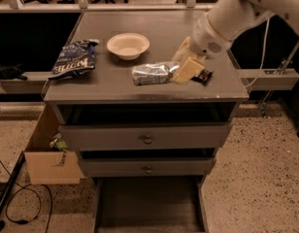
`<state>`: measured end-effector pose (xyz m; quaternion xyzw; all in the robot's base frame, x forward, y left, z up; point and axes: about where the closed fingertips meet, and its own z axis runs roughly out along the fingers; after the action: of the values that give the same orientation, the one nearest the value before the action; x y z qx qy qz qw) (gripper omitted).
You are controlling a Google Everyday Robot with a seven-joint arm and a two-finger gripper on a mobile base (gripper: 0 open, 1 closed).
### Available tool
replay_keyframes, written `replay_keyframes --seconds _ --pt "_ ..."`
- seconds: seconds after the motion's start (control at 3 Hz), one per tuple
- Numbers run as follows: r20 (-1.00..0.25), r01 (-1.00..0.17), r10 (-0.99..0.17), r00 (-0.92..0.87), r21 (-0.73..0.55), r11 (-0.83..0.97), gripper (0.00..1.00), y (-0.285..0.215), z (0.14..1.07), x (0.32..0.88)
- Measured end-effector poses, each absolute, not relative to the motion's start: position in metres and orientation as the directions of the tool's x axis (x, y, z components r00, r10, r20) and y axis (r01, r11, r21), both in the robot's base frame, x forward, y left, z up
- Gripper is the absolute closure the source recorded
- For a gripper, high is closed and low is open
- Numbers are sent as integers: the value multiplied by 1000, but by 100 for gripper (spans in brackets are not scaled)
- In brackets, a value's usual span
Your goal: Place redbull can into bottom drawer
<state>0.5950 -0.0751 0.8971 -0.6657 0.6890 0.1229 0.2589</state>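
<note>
The redbull can (pixel 150 74), shiny silver and blue, is held on its side above the cabinet top (pixel 115 84), in front of the white bowl (pixel 128 45). My gripper (pixel 181 65) comes in from the upper right and is shut on the can's right end, one cream finger (pixel 188 70) in front of it and the other behind. The can is lifted a little above the cabinet top. The bottom drawer (pixel 148 205) is pulled out at floor level below the two knob-fronted drawers, its dark floor bare.
A blue chip bag (pixel 74 57) lies at the left of the top. A flat dark candy bar (pixel 204 75) lies just right of the gripper. A cardboard box (pixel 47 152) stands at the cabinet's left, with cables on the floor.
</note>
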Motion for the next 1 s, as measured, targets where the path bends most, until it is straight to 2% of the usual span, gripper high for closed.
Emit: replay_keyframes --seconds 0.33,0.67,1.0 --pt "-460 -978 -887 -43 -161 132 100 -127 891 519" --pt "-460 -978 -887 -43 -161 132 100 -127 891 519" --pt "-518 -974 -853 -68 -149 168 100 -129 880 512"
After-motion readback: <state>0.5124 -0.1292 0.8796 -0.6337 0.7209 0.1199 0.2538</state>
